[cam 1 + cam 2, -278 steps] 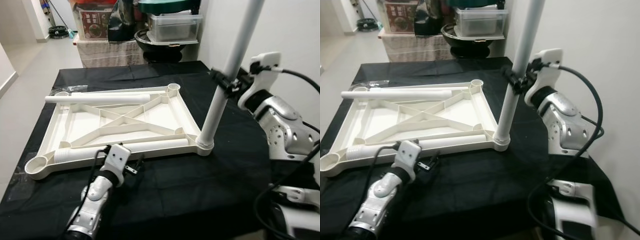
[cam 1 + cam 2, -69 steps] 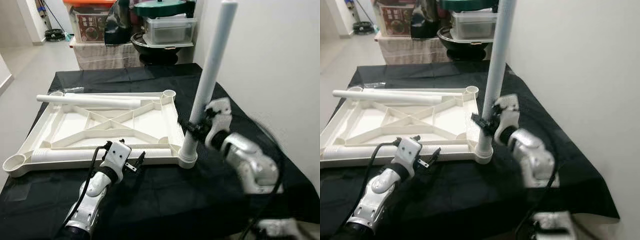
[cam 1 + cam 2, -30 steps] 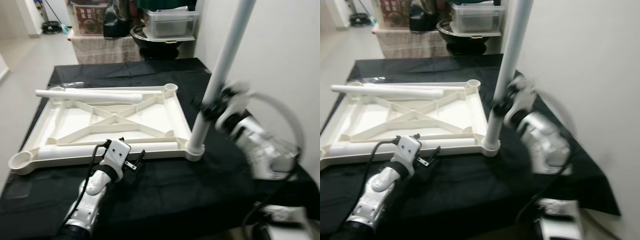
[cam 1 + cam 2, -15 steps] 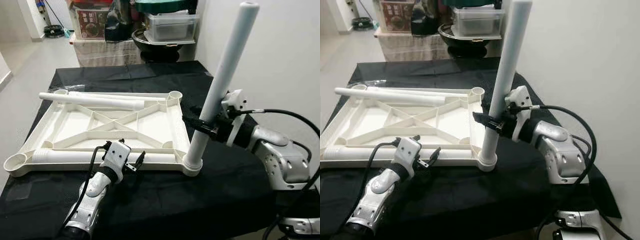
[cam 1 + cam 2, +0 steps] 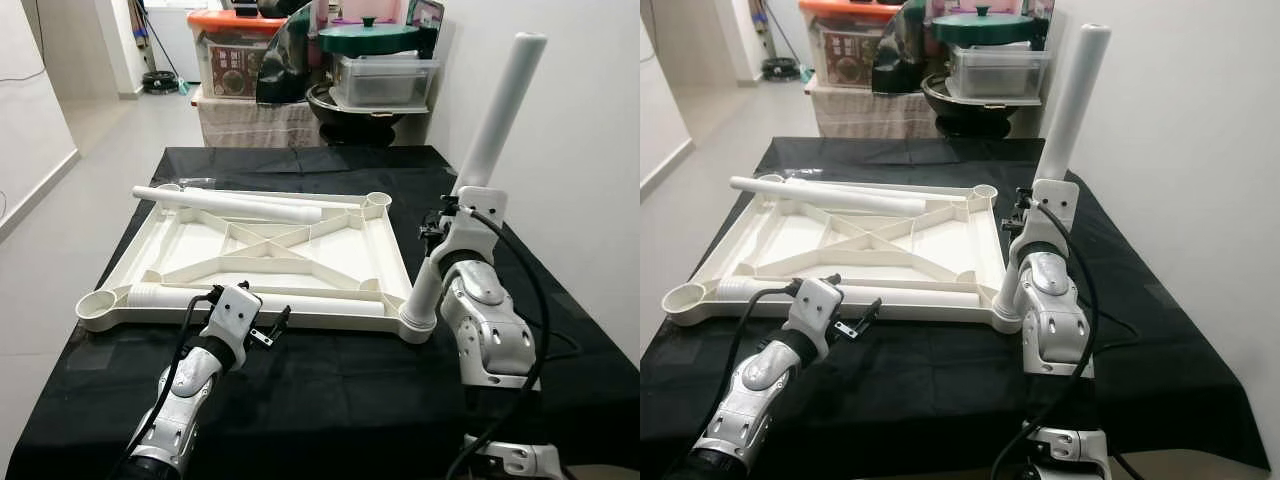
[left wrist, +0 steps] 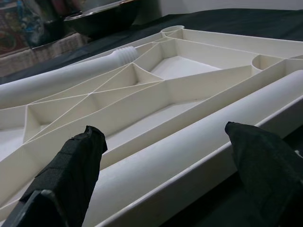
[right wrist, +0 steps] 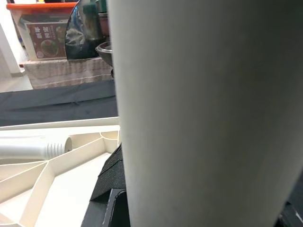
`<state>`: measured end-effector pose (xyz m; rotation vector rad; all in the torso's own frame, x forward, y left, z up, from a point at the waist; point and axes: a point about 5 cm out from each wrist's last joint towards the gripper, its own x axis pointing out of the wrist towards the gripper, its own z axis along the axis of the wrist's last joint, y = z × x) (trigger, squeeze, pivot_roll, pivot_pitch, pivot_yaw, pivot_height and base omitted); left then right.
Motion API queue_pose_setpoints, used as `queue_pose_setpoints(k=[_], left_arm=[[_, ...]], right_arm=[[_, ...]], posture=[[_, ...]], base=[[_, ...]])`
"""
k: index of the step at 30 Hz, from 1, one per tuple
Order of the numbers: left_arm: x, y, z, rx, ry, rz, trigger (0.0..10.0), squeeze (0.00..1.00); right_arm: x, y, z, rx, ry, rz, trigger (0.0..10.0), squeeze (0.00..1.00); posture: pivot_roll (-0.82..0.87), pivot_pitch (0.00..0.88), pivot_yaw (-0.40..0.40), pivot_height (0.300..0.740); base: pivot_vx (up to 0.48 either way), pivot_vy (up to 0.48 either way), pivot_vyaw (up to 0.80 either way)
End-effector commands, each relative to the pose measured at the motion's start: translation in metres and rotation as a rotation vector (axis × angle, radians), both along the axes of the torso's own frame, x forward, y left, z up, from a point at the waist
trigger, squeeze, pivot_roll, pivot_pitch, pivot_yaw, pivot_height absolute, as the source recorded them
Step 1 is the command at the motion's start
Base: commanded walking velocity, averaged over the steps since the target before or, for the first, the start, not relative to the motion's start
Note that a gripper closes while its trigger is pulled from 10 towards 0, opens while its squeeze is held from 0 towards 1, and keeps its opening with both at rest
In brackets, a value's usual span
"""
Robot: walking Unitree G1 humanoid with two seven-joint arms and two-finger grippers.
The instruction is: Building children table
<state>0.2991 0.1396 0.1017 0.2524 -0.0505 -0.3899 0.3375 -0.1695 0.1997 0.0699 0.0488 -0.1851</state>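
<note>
Right gripper (image 5: 437,232) swung in front of leg (image 5: 480,150), gripping it | left gripper (image 5: 268,332) wide | no legible labels

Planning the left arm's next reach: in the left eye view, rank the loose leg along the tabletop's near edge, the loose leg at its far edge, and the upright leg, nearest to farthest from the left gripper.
From the left gripper:
1. Near-edge leg, just beyond the gripper.
2. Upright leg, off to the right in the near corner socket.
3. Far-edge leg, across the tabletop.

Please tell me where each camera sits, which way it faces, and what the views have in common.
Left and right eye views: on the head, looking forward and down at the tabletop, with both arms visible.
Left wrist view: along the open left hand at a loose leg.
Right wrist view: very close to the standing leg in the right hand.
Shared: the white tabletop.
</note>
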Motion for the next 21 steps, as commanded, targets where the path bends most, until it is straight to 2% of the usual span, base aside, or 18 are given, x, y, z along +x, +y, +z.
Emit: queue_pose_setpoints(k=[1, 2, 3, 5, 6, 7, 9, 10, 12, 14, 15, 16, 17, 20, 21], left_arm=[[-0.001, -0.001, -0.004, 0.008, 0.020, -0.007, 10.0, 0.00], [-0.001, -0.001, -0.004, 0.008, 0.021, -0.007, 10.0, 0.00], [-0.001, -0.001, -0.004, 0.007, 0.021, -0.007, 10.0, 0.00], [0.000, -0.001, -0.004, 0.006, 0.021, -0.007, 10.0, 0.00], [0.000, -0.001, -0.004, 0.005, 0.021, -0.007, 10.0, 0.00], [0.000, -0.002, -0.004, 0.004, 0.021, -0.007, 10.0, 0.00], [0.000, -0.002, -0.004, 0.002, 0.021, -0.006, 10.0, 0.00], [0.000, -0.002, -0.004, 0.002, 0.021, -0.006, 10.0, 0.00], [0.000, -0.002, -0.005, 0.003, 0.022, -0.007, 10.0, 0.00], [0.000, -0.001, -0.005, 0.005, 0.022, -0.006, 10.0, 0.00], [0.000, -0.001, -0.005, 0.005, 0.022, -0.006, 10.0, 0.00], [0.000, 0.000, -0.004, 0.006, 0.021, -0.004, 10.0, 0.00], [0.000, 0.000, -0.004, 0.007, 0.021, -0.002, 10.0, 0.00], [0.000, 0.000, -0.004, 0.007, 0.021, -0.001, 10.0, 0.00], [-0.001, 0.000, -0.005, 0.007, 0.021, -0.001, 10.0, 0.00]], right_arm=[[-0.002, -0.013, -0.034, 0.050, 0.172, -0.039, 10.0, 0.00], [0.000, -0.012, -0.024, 0.062, 0.114, -0.003, 10.0, 0.17], [0.005, -0.013, -0.015, 0.078, 0.075, 0.045, 10.0, 1.00], [0.008, -0.014, -0.008, 0.088, 0.047, 0.078, 10.0, 1.00], [0.016, -0.018, 0.003, 0.061, 0.002, 0.160, 10.0, 0.00], [0.019, -0.020, 0.010, 0.036, -0.021, 0.205, 10.0, 0.00], [0.022, -0.021, 0.025, 0.035, -0.066, 0.402, 10.0, 0.00], [0.022, -0.021, 0.025, 0.035, -0.066, 0.402, 10.0, 0.00], [0.017, -0.020, 0.035, -0.075, -0.108, 0.629, 10.0, 0.00], [0.007, -0.020, 0.033, -0.197, -0.098, 0.833, 10.0, 0.00], [0.007, -0.020, 0.033, -0.197, -0.098, 0.833, 10.0, 0.00], [0.004, -0.020, 0.027, -0.240, -0.054, 0.922, 10.0, 0.00], [0.003, -0.019, 0.023, -0.245, -0.038, 0.959, 9.9, 0.00], [0.002, -0.018, 0.022, -0.245, -0.030, 0.983, 9.9, 0.00], [0.004, -0.015, 0.003, -0.272, 0.062, 1.002, 0.0, 0.00]], posture=[[0.00, 0.000, -0.051, 0.740], [0.00, 0.000, -0.051, 0.740], [-0.01, 0.000, -0.049, 0.740], [-0.01, 0.000, -0.049, 0.740], [-0.01, 0.000, -0.053, 0.740], [-0.01, 0.000, -0.053, 0.740], [-0.01, 0.000, -0.053, 0.740], [-0.01, 0.000, -0.053, 0.740], [-0.01, 0.000, -0.052, 0.740], [-0.01, 0.000, -0.056, 0.740], [-0.01, 0.000, -0.056, 0.740], [-0.01, 0.000, -0.056, 0.740], [0.00, 0.000, -0.059, 0.740], [0.00, 0.000, -0.059, 0.740], [0.00, 0.000, -0.061, 0.740]], base=[[0.000, 0.000, 0.00], [0.000, 0.000, 0.00], [0.000, 0.000, 0.00], [0.000, 0.000, 0.00], [0.000, 0.000, 0.00], [0.000, 0.000, 0.00], [0.000, 0.000, 0.00], [0.000, 0.000, 0.00], [0.000, 0.000, 0.00], [0.000, 0.000, 0.00], [0.000, 0.000, 0.00], [0.000, 0.000, 0.00], [0.000, 0.000, 0.00], [0.000, 0.000, 0.00], [0.000, 0.000, 0.00]])
